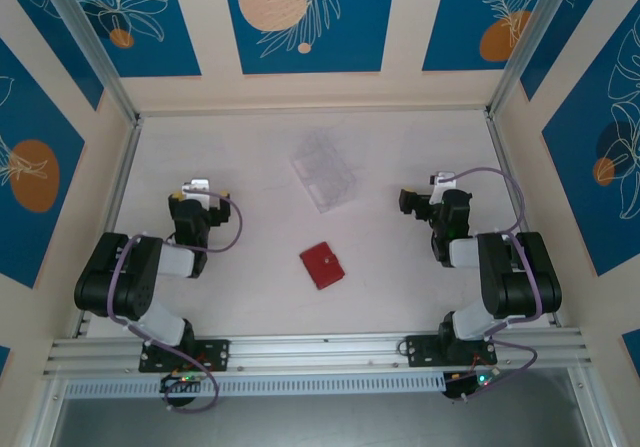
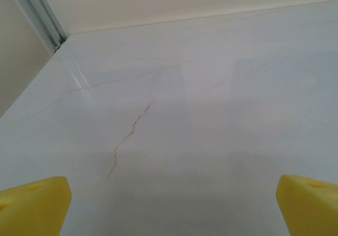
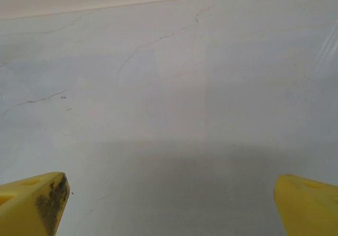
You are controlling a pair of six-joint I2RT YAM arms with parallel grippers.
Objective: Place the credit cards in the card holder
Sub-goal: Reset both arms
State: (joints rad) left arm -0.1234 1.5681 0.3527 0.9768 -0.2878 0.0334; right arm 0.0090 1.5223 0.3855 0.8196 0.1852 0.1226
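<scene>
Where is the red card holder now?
In the top view, the red card holder lies near the middle of the table, between the left arm and right arm, nearer their bases than the clear plastic rack.

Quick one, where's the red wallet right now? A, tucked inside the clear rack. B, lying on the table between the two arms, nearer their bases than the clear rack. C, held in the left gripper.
B: the red wallet lies flat on the table, apart from the clear rack farther back.
</scene>
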